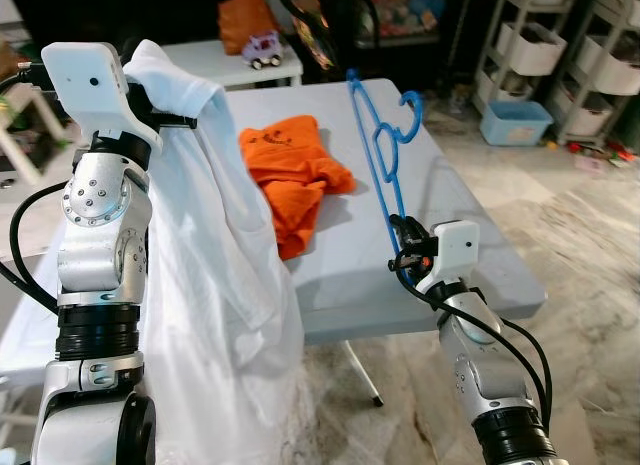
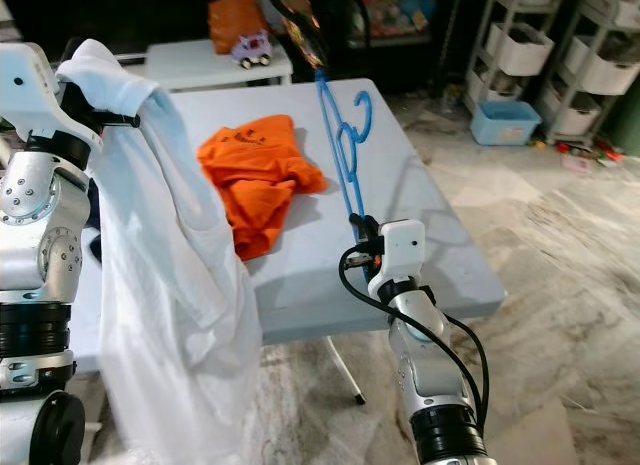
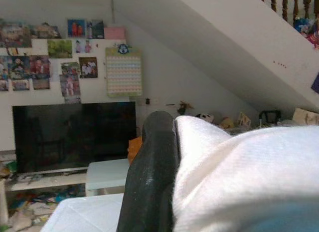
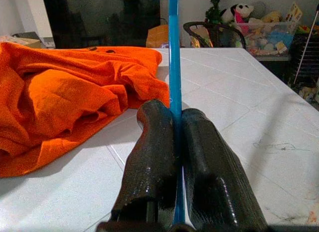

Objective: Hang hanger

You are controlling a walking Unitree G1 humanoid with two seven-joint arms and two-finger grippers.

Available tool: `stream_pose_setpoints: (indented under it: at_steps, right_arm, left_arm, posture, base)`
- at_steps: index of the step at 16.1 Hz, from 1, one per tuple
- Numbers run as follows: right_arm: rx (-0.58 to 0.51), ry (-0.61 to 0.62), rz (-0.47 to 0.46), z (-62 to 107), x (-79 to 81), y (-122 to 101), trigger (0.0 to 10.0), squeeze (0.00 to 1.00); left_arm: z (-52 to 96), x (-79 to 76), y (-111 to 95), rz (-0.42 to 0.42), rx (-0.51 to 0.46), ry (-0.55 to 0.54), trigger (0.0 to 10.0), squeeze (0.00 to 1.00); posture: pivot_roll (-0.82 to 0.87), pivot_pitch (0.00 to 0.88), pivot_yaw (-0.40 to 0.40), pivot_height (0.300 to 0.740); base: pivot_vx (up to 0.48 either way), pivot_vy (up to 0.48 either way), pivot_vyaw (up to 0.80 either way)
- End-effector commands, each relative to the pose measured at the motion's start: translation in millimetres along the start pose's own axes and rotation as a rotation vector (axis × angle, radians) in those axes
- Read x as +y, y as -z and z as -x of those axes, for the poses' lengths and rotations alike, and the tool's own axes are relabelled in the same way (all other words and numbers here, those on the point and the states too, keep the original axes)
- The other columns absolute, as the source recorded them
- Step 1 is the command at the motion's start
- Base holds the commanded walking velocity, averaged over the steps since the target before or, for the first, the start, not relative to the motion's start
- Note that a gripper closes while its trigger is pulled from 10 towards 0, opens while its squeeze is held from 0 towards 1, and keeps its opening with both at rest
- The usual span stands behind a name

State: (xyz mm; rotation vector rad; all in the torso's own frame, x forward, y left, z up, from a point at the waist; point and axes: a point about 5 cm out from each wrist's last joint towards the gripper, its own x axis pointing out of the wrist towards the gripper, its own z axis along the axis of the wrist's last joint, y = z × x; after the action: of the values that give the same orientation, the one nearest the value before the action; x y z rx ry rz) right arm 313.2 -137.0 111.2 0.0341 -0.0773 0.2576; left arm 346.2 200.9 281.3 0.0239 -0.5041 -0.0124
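Observation:
A blue plastic hanger [image 1: 382, 150] stands on edge over the grey folding table [image 1: 450, 215], its hook toward the far side. My right gripper [image 1: 402, 247] is shut on the hanger's near end, low over the table's front right part; the blue bar [image 4: 174, 67] runs between the two black fingers [image 4: 149, 162]. My left gripper [image 1: 165, 117] is raised high at the left and shut on a white shirt [image 1: 225, 285], which hangs down past the table's front edge. White cloth [image 3: 239, 177] presses against one black finger [image 3: 149, 177].
An orange shirt [image 1: 295, 170] lies crumpled on the table's middle. Behind stand a small white table [image 1: 225, 60] with a toy car [image 1: 263, 49], a dark chair [image 1: 315, 25], white shelf carts [image 1: 560, 45] and a blue bin [image 1: 515, 122]. Marble floor lies to the right.

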Motion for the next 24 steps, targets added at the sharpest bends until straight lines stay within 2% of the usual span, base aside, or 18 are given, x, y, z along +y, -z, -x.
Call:
stream_pose_setpoints:
  at_steps: [1,3,6,7,9,10,11,12,13,14,15,16,17,18,20,22,23,24]
  right_arm:
    - [-0.002,0.012,0.005,1.3,-4.8,-2,10.0,0.00]
    - [-0.001,0.014,0.007,1.3,-4.9,-2,10.0,0.00]
    - [0.006,0.006,0.005,-1.0,-4.1,-1,10.0,0.00]
    - [0.008,0.000,0.004,-2.5,-3.4,-1,10.0,0.00]
    - [0.011,-0.003,0.002,-4.7,-3.2,-2,10.0,0.00]
    - [0.009,-0.004,0.005,-5.0,-3.5,-2,10.0,0.00]
    - [0.004,0.001,0.009,-4.3,-5.0,-4,10.0,0.00]
    - [-0.002,0.015,0.009,-3.2,-7.5,-5,10.0,0.00]
    - [-0.006,0.024,0.006,-2.0,-8.8,-6,10.0,0.00]
    - [-0.005,0.026,0.005,-0.6,-8.7,-5,10.0,0.00]
    - [-0.003,0.026,0.001,0.3,-7.3,-4,10.0,0.00]
    - [0.000,0.019,-0.003,0.2,-4.1,-2,10.0,0.00]
    - [0.001,0.015,-0.005,0.0,-3.1,-2,10.0,0.00]
    - [0.002,0.010,-0.005,-0.2,-1.6,-2,10.0,0.00]
    - [0.009,-0.004,-0.004,0.2,-0.5,-2,10.0,0.00]
    - [0.014,-0.009,-0.001,0.4,-1.2,-2,10.0,0.00]
    - [0.015,-0.011,0.000,0.1,-1.6,-2,10.0,0.00]
    - [0.016,-0.015,0.001,-0.6,-1.7,-2,10.0,0.00]
  left_arm:
    - [-3.9,0.5,-7,-0.014,-0.033,-0.007,10.0,0.00]
    - [-7.9,-1.7,-8,-0.036,-0.031,0.025,10.0,0.00]
    - [-43.9,11.2,-17,-0.169,0.001,0.083,10.0,0.00]
    - [-62.2,28.5,-24,-0.242,0.020,0.020,10.0,0.00]
    - [-82.9,55.8,-52,-0.414,0.010,-0.155,10.0,0.00]
    - [-89.6,68.6,-81,-0.482,-0.076,-0.296,10.0,0.00]
    - [-93.0,74.0,-125,-0.573,-0.254,-0.426,10.0,0.00]
    - [-91.5,62.9,-163,-0.769,-0.473,-0.471,10.0,0.00]
    - [-89.4,47.8,-182,-0.910,-0.641,-0.470,10.0,0.00]
    - [-91.2,39.2,-174,-0.920,-0.658,-0.421,10.0,0.00]
    - [-92.9,33.6,-144,-0.917,-0.582,-0.355,10.0,0.00]
    - [-87.8,28.7,-88,-0.910,-0.413,-0.248,10.0,0.00]
    - [-84.7,28.0,-72,-0.895,-0.361,-0.220,10.0,0.00]
    - [-74.7,26.7,-37,-0.882,-0.258,-0.167,10.0,0.00]
    - [-23.8,22.7,61,-0.721,0.087,0.007,10.0,0.00]
    - [3.3,20.5,95,-0.642,0.222,0.075,10.0,0.00]
    - [19.2,19.3,110,-0.589,0.282,0.118,10.0,0.55]
    - [29.4,20.9,119,-0.549,0.324,0.136,10.0,1.00]
  posture:
    - [-0.13,0.000,0.018,0.740]
    - [-0.13,0.000,0.017,0.740]
    - [-0.11,0.000,0.012,0.740]
    - [-0.11,0.000,0.010,0.740]
    - [-0.11,0.000,0.007,0.740]
    - [-0.12,0.000,0.009,0.740]
    - [-0.14,0.000,0.011,0.740]
    - [-0.14,0.000,0.011,0.740]
    - [-0.15,0.000,0.013,0.740]
    - [-0.15,0.000,0.014,0.740]
    - [-0.15,0.000,0.013,0.740]
    - [-0.15,0.000,0.013,0.740]
    - [-0.15,0.000,0.012,0.740]
    - [-0.15,0.000,0.010,0.740]
    - [-0.15,0.002,0.002,0.740]
    - [-0.15,0.002,-0.003,0.740]
    - [-0.15,0.003,-0.006,0.740]
    - [-0.14,0.002,-0.007,0.740]
  base:
    - [0.000,0.000,0.00]
    - [0.000,0.000,0.00]
    - [0.000,0.000,0.00]
    - [0.000,0.000,0.00]
    - [0.000,0.000,0.00]
    - [0.000,0.000,0.00]
    - [0.000,0.000,0.00]
    - [0.000,0.000,0.00]
    - [0.000,0.000,0.00]
    - [0.000,0.000,0.00]
    - [0.000,0.000,0.00]
    - [0.000,0.000,0.00]
    - [0.000,0.000,0.00]
    - [0.000,0.000,0.00]
    - [0.000,0.000,0.00]
    - [0.000,0.000,0.00]
    - [0.000,0.000,0.00]
    - [0.000,0.000,0.00]
